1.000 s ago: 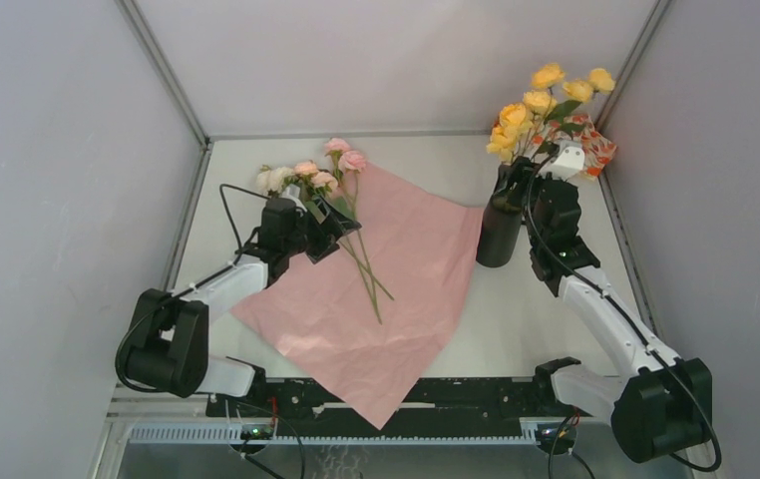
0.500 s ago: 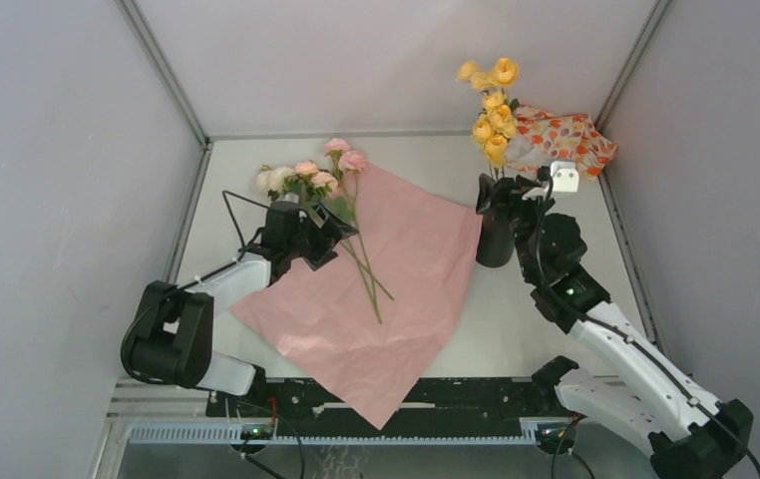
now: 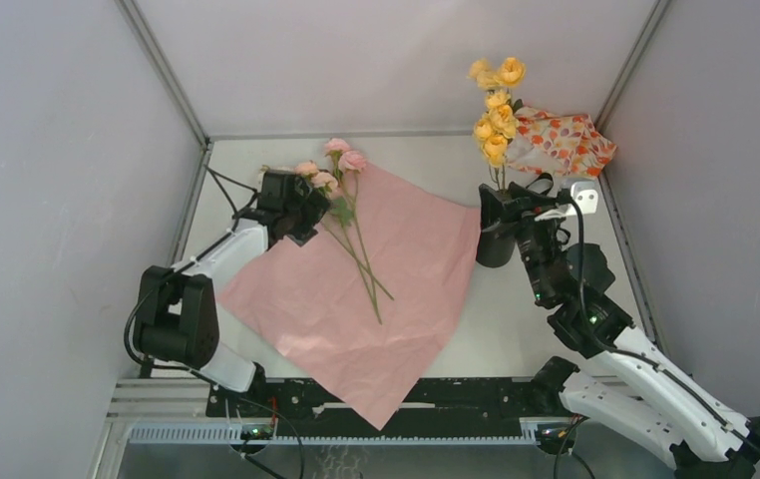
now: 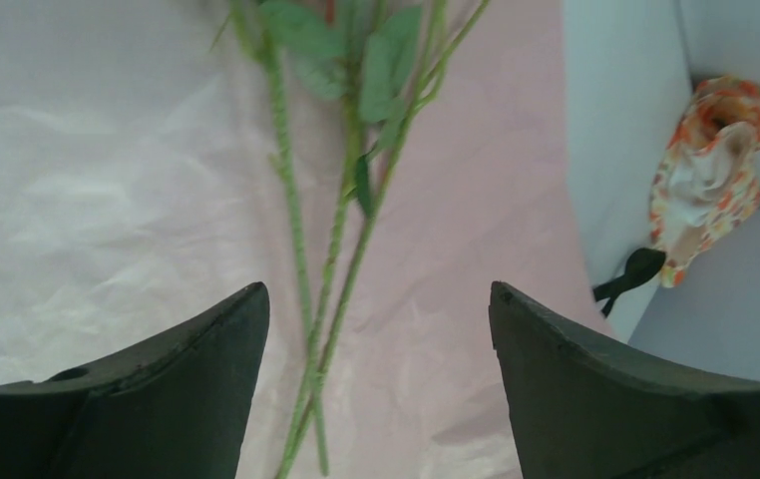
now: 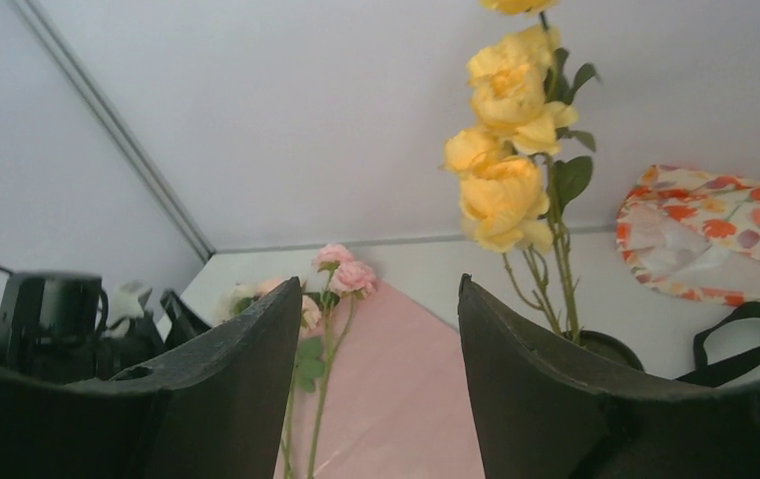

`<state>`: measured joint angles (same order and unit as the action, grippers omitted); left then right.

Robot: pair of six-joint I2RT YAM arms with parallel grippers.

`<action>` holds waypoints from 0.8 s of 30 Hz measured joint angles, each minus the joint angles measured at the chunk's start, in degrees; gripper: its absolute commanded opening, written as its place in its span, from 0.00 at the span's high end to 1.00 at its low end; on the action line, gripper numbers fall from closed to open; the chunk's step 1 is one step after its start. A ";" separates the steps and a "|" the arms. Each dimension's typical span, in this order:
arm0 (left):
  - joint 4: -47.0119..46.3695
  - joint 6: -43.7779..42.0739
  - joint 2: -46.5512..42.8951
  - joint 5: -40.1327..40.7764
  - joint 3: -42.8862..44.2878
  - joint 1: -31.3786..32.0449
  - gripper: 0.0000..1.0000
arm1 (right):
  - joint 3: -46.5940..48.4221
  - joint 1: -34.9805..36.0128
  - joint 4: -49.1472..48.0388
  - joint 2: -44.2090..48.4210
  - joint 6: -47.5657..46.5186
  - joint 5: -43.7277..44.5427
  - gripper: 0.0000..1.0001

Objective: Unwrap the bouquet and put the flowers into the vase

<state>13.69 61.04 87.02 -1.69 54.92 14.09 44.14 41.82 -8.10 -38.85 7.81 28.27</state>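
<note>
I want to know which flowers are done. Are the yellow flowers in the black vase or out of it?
In. The yellow flowers stand upright, and their stems go down into the open top of the black vase.

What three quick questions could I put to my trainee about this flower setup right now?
1. True or false: the yellow flowers stand in the vase.
2. The pink flowers lie: A) on the pink paper; B) in the vase; C) on top of the yellow flowers.
3. Fill in: the left gripper has its jaws ____ above the green stems.
Key: 1 true; 2 A; 3 open.
</note>
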 measured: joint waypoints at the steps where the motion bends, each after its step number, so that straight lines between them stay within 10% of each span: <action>1: 0.83 0.00 0.42 0.59 1.81 0.00 0.15 | -0.02 0.39 0.28 -0.33 0.20 -0.13 0.36; 24: 12.74 -0.50 23.15 12.37 26.23 2.29 0.21 | -1.05 2.58 3.89 -3.91 3.04 -3.76 0.45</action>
<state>26.44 60.53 110.17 10.68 81.14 16.38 43.09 44.40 -4.21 -42.76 10.85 24.51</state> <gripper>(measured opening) 0.788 0.553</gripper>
